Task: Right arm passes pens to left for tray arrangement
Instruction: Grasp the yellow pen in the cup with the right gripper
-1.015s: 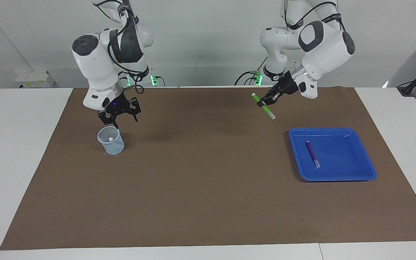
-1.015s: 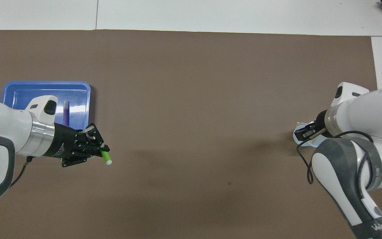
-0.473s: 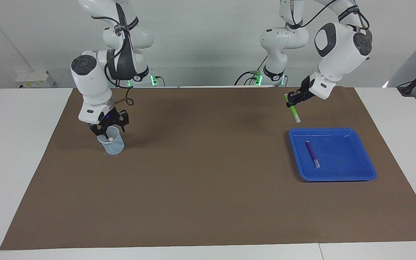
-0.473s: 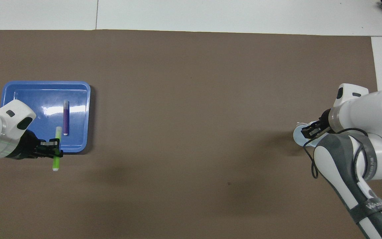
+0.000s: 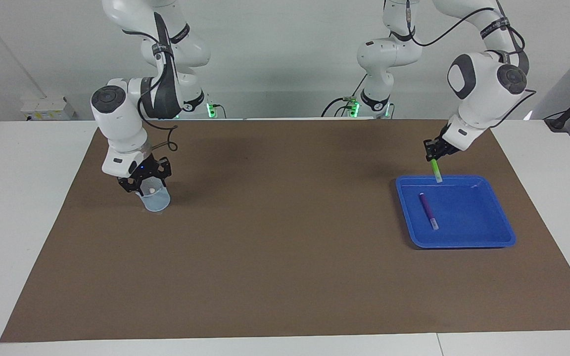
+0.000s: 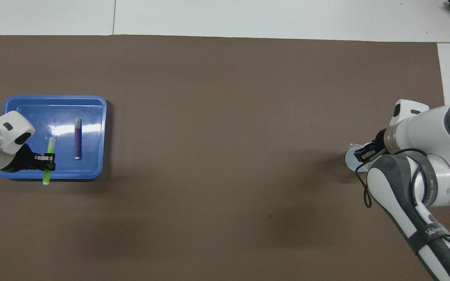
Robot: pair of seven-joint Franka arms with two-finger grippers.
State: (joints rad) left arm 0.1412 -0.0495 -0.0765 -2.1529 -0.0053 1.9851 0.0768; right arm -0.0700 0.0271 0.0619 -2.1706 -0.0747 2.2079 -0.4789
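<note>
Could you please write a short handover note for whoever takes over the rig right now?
Left gripper: shut on the green pen, held over the tray's edge nearest the robots.
Right gripper: down at the mouth of the translucent cup, at the right arm's end of the table; a pale pen tip shows inside.
Done: purple pen lies in the tray.
Left: set the green pen down, then pass over the cup's pen.

A: What's hidden at the cup point(image 5: 155, 199)?

B: The right gripper point(image 5: 144, 182) covers its rim in the facing view, but its fingers are apart. Overhead, at mid right, the arm hides most of the cup point(image 6: 350, 160).

A: And at the left edge of the overhead view?

B: The left arm is cut off there, and its gripper point(image 6: 45, 162) covers part of the green pen point(image 6: 48, 160).
</note>
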